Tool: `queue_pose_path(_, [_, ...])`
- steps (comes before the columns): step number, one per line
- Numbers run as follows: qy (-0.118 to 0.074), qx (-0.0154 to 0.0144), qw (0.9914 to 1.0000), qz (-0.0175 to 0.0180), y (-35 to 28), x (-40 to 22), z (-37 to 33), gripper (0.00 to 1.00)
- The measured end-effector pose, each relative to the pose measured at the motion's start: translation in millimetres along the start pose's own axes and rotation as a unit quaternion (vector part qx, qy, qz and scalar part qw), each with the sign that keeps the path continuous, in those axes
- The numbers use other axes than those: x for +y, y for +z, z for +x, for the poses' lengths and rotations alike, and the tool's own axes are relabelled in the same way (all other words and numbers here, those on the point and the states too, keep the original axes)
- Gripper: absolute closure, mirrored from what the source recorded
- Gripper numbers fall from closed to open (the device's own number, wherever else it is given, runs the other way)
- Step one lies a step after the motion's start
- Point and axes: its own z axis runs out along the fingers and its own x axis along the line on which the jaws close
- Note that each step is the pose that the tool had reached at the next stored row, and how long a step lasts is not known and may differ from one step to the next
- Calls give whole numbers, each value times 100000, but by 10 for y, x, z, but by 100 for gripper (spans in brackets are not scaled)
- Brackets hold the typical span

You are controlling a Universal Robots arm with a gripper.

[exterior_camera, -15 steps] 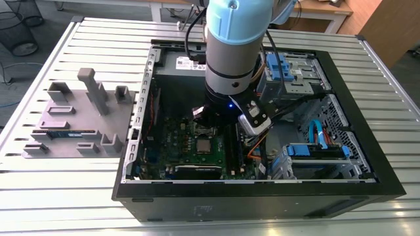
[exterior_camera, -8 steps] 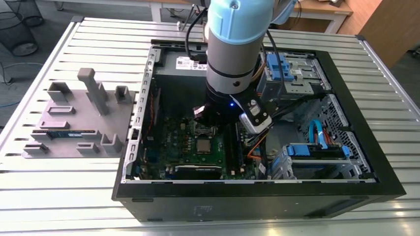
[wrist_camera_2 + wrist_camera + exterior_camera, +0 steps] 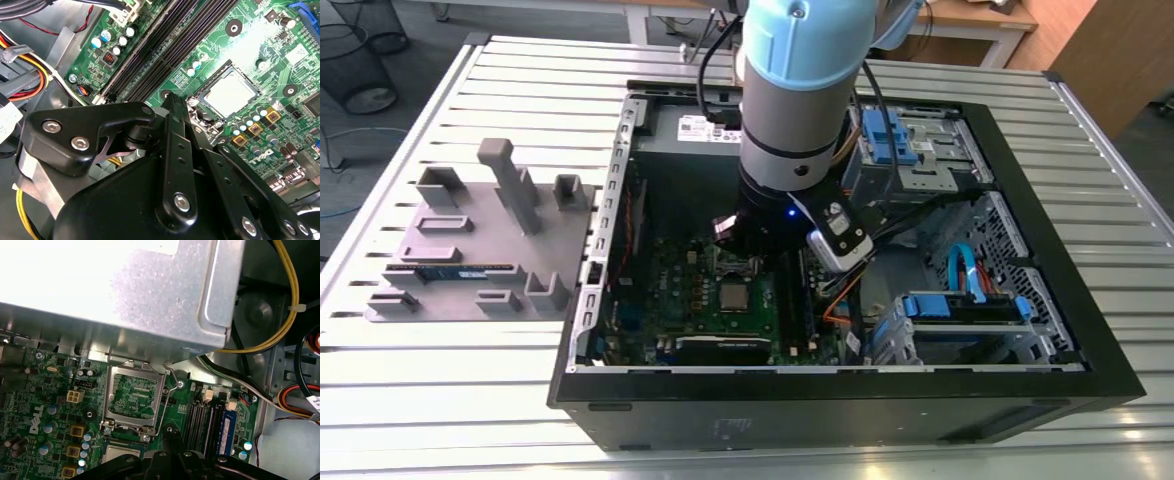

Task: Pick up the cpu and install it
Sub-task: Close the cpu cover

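cpu [image 3: 230, 93] seen seated in socket of motherboard [image 3: 240, 45]; gripper [image 3: 172, 101] noted pressed together, empty, just beside. Flush seating to be verified; side load avoided.

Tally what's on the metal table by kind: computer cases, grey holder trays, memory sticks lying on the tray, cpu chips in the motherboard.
Computer case: 1
Grey holder tray: 1
Memory stick on the tray: 1
Cpu in the motherboard socket: 1
Total: 4

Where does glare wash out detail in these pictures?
First wrist view: much of the metal box is burnt white; second wrist view: glare whitens the green board near the cpu; exterior view: the case is dim inside.
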Motion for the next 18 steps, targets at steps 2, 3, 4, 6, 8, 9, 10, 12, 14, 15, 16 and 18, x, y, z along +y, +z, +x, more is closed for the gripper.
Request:
queue_pose_path(2, [1,-6,100000,-7,-1,0,0,89])
queue_pose_path(3, [2,-6,100000,-8,-1,0,0,89])
queue_pose_path(4, [2,-3,100000,-3,-2,0,0,89])
queue_pose_path(6, [2,2,100000,3,-3,-1,0,89])
queue_pose_path(8, [1,1,100000,2,-3,-2,0,89])
queue_pose_path(9, [-2,2,100000,2,-3,-4,1,89])
queue_pose_path(10, [0,4,100000,7,-3,-6,1,89])
queue_pose_path(12, [2,-1,100000,0,-3,-6,1,89])
queue_pose_path(14, [5,-3,100000,-3,-2,-6,1,89])
queue_pose_path(15, [2,-2,100000,-1,-3,-6,1,89])
queue_pose_path(16, [1,-17,100000,1,-3,-7,1,89])
queue_pose_path(18, [-23,-266,100000,42,-2,-7,1,89])
